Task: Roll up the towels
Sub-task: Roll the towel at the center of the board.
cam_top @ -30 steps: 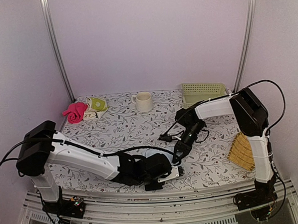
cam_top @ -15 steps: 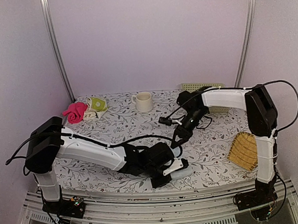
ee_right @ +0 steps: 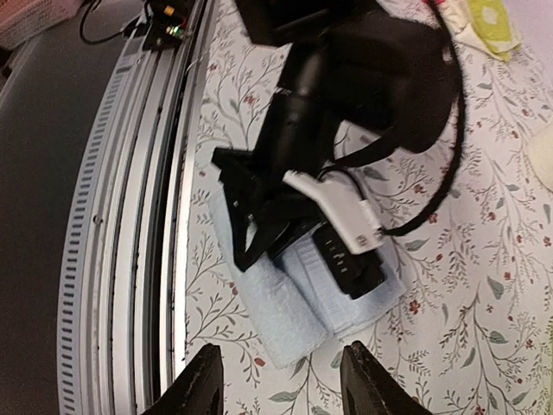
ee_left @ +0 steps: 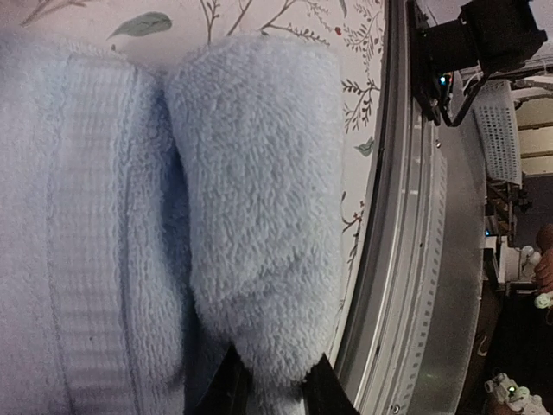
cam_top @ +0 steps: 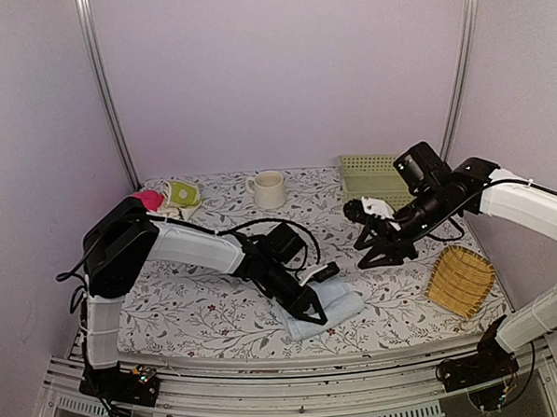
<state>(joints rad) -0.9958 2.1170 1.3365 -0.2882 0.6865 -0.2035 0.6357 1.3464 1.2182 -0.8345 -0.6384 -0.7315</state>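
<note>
Top view, towels: the pale blue towel (cam_top: 335, 305) is found near the front edge of the table (cam_top: 209, 310), bunched into a thick roll. The patterned towel (cam_top: 181, 194) is left at the far left corner, just beside a pink cloth (cam_top: 147, 200).
Top view, change: a second ago the right gripper (cam_top: 372, 252) was lowered next to the left gripper (cam_top: 312, 305) at the towel. It is now raised and drawn off to the right, well apart from the towel, and the bamboo tray (cam_top: 462, 281) is fully uncovered.
Left wrist view: the roll is seen pressed against a flatter folded part, a detail also visible from above. The left gripper's fingers (ee_left: 321, 393) are clenched on the roll near its middle.
Right wrist view: the right gripper's fingers (ee_right: 203, 380) are seen spread, with nothing between them. The left gripper and the pale blue towel are viewed below, close to the front rail (ee_right: 155, 216).
</note>
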